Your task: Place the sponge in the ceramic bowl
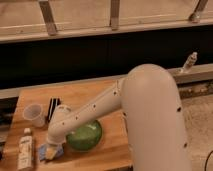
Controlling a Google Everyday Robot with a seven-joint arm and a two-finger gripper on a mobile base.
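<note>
tool (51, 149) is down at the near-left corner of the surface (95, 95), fingers closed all the way and pinched on the sponge (44, 151). sponge sits right under the tool tip, low on the surface (pale blue face showing, a bit of yellow at the near edge). can't tell if it's lifted clear or resting. ceramic bowl (86, 137) is just right of the tool: green, glossy, upright on the surface. the arm (85, 114) crosses over the bowl's far-left rim. sponge is outside the bowl, just beside its left edge; can't tell if they touch. white bottle (25, 150) is just left of the tool, near the sponge but apart from it. plastic cup (34, 114) is behind and left of the tool, upright. black block (53, 107) is behind the tool, just right of the cup, its near end hidden by the arm.
</note>
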